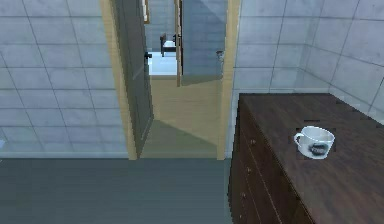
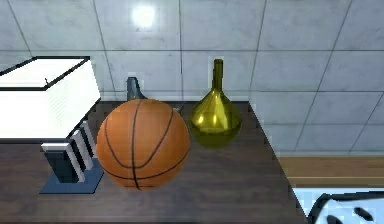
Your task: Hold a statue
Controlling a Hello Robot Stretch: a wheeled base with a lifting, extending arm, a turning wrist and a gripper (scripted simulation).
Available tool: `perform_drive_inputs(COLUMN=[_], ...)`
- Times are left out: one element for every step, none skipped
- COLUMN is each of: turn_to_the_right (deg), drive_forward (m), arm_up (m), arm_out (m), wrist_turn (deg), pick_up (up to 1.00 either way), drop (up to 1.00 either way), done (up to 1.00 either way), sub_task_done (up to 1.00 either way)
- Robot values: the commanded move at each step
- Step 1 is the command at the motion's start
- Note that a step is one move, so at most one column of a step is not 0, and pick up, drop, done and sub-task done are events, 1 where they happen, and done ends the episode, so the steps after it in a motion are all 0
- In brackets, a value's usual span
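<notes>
Forward view: one open doorway (image 1: 183, 100) in the tiled wall. One white mug (image 1: 314, 143) stands on one dark wooden cabinet (image 1: 262, 165) at the right.

Arm side view: one basketball (image 2: 142, 143) sits just beside one gold long-necked vase (image 2: 216, 112). One white box (image 2: 45, 98) is at the left. All three are on one dark tabletop (image 2: 245, 175).

I cannot tell which of these is a statue, nor how the jaws stand.

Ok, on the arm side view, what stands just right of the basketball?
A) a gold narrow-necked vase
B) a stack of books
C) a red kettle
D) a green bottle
A: the gold vase stands right of the basketball, before the tiled wall.
</notes>
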Motion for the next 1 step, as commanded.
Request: perform_drive_inputs(turn_to_the_right=[0.0], drive_forward=[0.00], arm_up=[0.50], arm_out=[0.00], wrist_turn=[0.0], pick_up=[0.00], drop=[0.00], done=[0.00], sub_task_done=[0.00])
